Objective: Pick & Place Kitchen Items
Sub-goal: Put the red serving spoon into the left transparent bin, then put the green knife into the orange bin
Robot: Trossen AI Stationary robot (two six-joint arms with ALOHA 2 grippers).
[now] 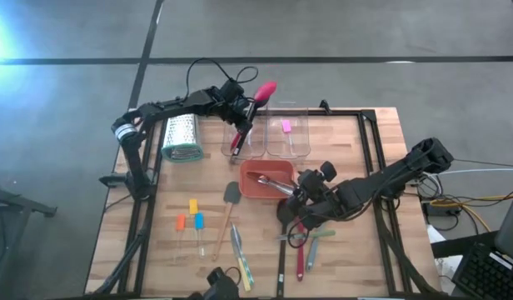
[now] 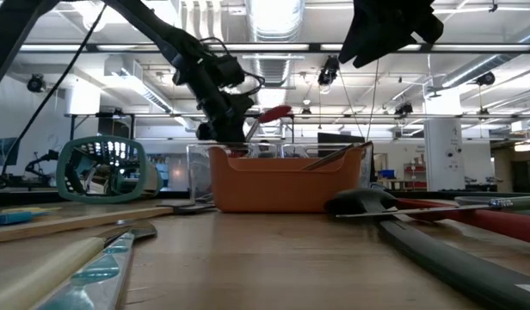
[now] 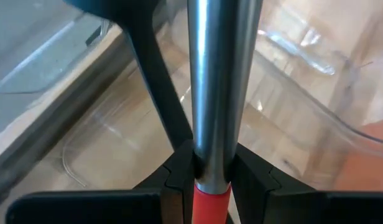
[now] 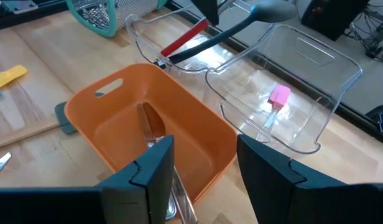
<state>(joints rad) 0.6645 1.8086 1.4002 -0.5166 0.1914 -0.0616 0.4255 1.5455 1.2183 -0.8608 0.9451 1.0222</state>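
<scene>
We read no writing anywhere. Our left pincer clamps the red-headed spatula steeply tilted, head far-right; right pincer gapes.

The counter is pale blond wood with a plank grain and a black frame. Both arms are dark, nearly black; the left claw grips a utensil with a pink-red head, a steel-grey shaft and a red band. Just below the right claw sits an orange tray with brown-tipped silver tongs in it. Beyond the tray, a clear tub holds a small pink piece. The grater is metal with teal trim. Orange, yellow and blue pieces lie farther off.
</scene>
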